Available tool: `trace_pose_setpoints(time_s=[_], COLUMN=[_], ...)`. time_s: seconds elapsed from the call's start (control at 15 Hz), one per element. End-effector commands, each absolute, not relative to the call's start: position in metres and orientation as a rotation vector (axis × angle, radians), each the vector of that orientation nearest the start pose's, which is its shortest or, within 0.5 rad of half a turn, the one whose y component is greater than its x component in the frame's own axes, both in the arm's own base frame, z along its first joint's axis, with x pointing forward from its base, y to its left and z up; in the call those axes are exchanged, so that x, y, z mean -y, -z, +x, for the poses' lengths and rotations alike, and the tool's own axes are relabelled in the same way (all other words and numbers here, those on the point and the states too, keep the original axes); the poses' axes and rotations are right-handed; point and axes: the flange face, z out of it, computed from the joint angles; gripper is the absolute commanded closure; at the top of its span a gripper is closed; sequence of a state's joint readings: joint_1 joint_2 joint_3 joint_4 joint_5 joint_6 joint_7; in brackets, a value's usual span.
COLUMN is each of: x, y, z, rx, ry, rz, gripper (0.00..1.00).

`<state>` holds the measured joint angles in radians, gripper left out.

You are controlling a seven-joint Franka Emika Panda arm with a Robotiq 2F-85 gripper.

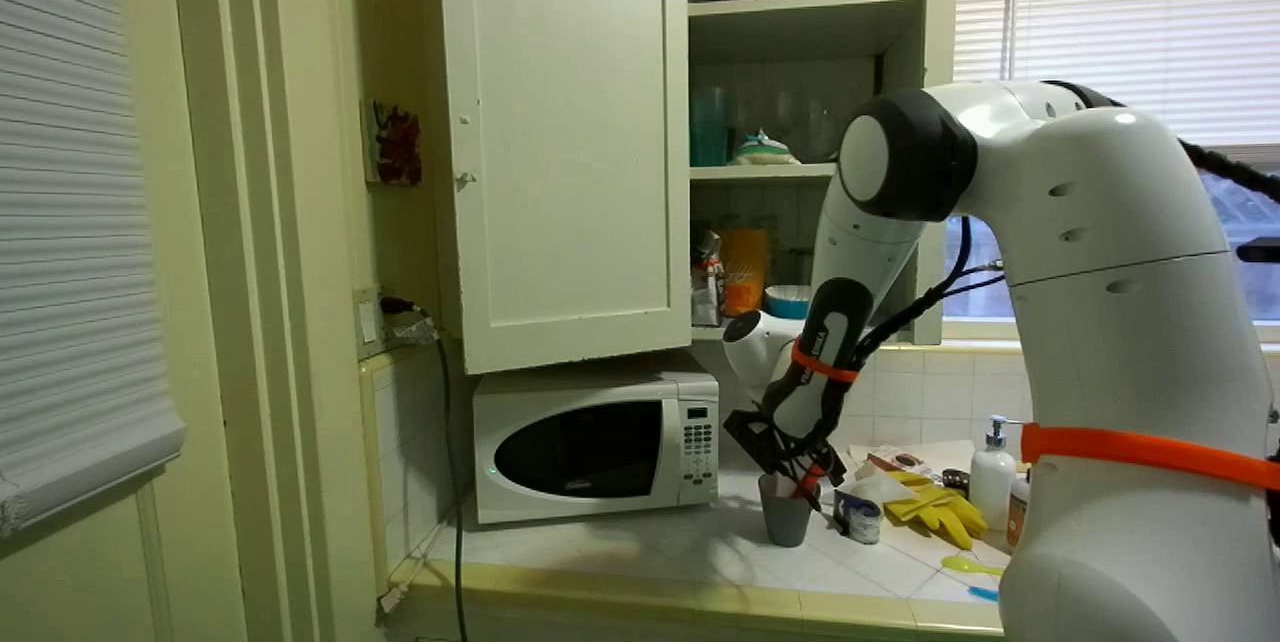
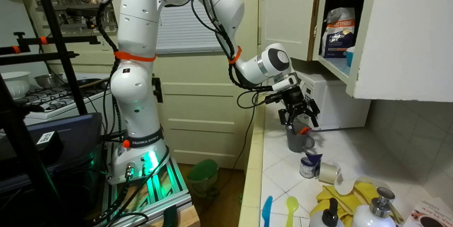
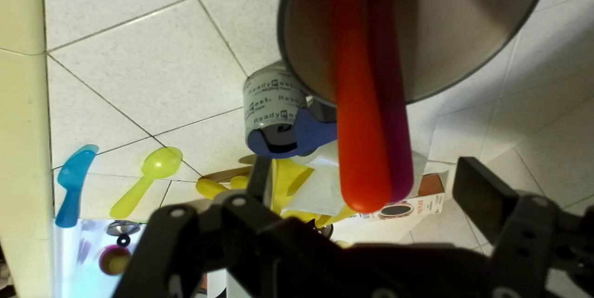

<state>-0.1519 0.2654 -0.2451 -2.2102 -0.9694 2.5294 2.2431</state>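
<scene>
A grey mug (image 1: pixel 786 520) stands upright on the tiled counter; its handle shows in an exterior view (image 2: pixel 310 143). Out of its mouth, in the wrist view, lean an orange utensil (image 3: pixel 364 149) and a purple utensil (image 3: pixel 403 168), side by side with rounded handle ends up. My gripper (image 2: pixel 299 120) is just over the mug, pointing down. Its jaws are wide apart in the wrist view, where both handle ends lie between the fingertips (image 3: pixel 482 196) with gaps on either side. Nothing appears gripped. The utensils' lower ends are hidden inside the mug (image 3: pixel 455 56).
Beside the mug sits a tape roll (image 3: pixel 274 98) with a blue dispenser. Yellow gloves (image 2: pixel 348 198), a yellow-green spoon (image 2: pixel 292 207), a blue knife (image 2: pixel 267 209) and a soap bottle (image 1: pixel 992 482) lie farther along. The microwave (image 1: pixel 600 447) and an open cabinet door (image 1: pixel 570 132) are close by.
</scene>
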Motion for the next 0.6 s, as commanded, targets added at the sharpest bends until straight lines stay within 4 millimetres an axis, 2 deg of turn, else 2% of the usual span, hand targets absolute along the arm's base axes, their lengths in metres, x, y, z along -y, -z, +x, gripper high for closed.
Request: trace_pose_setpoints(time_s=[0.0, 0.53], x=[0.2066, 0.2024], y=[-0.2649, -0.2730], z=[0.5156, 0.5168], rx=[-2.664, -2.580], ry=[0.901, 0.947], rz=[-2.064, -2.172], gripper=[0.00, 0.00])
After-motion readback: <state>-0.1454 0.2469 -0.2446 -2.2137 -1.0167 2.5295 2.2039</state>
